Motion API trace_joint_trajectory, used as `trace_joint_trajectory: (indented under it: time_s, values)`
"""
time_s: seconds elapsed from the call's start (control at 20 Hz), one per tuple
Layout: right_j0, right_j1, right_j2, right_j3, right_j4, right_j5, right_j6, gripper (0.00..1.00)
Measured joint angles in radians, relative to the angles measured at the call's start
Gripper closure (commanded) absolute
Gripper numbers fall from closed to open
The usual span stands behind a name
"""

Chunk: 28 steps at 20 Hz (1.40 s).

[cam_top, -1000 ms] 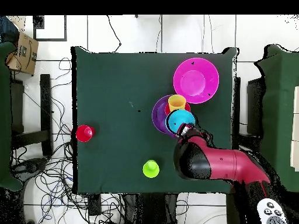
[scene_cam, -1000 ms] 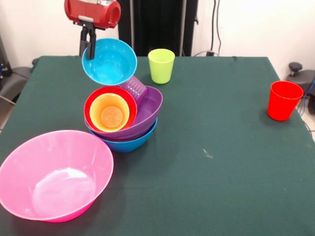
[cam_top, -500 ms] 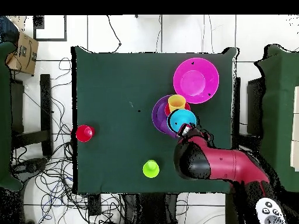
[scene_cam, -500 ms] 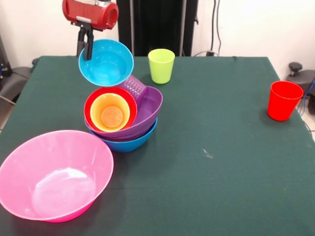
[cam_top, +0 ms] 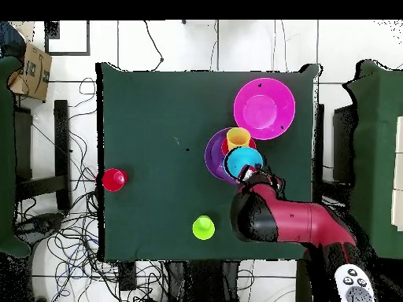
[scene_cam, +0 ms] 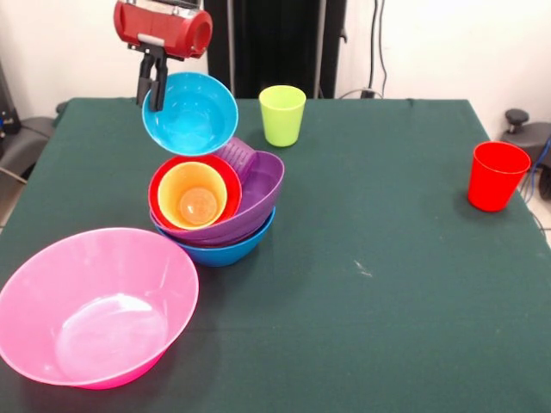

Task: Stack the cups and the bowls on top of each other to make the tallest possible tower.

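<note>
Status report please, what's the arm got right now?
Tool shut on light blue bowl, held tilted over the tower. Lime cup and red cup stand apart, nothing blocking.

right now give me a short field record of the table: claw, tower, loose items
claw: shut on the rim of the light blue plastic bowl, held tilted above the pile
tower: medium blue bowl base, large purple bowl, small red bowl, orange cup nested; translucent purple cup at the back
loose: very large pink bowl, lime green cup, red cup

Looking like a robotics lab: cables (cam_top: 75, 236) sprawling over tiled floor (cam_top: 197, 47) around green-clothed table (cam_top: 157, 141), cardboard box (cam_top: 27, 72) sitting nearby.
</note>
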Motion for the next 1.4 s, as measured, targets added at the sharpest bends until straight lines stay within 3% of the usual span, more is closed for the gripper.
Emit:
trace_joint_trajectory:
  time_s: [1.4]
  values:
    - [0.108,0.079,-0.104,-0.069,0.107,-0.068,0.000,1.00]
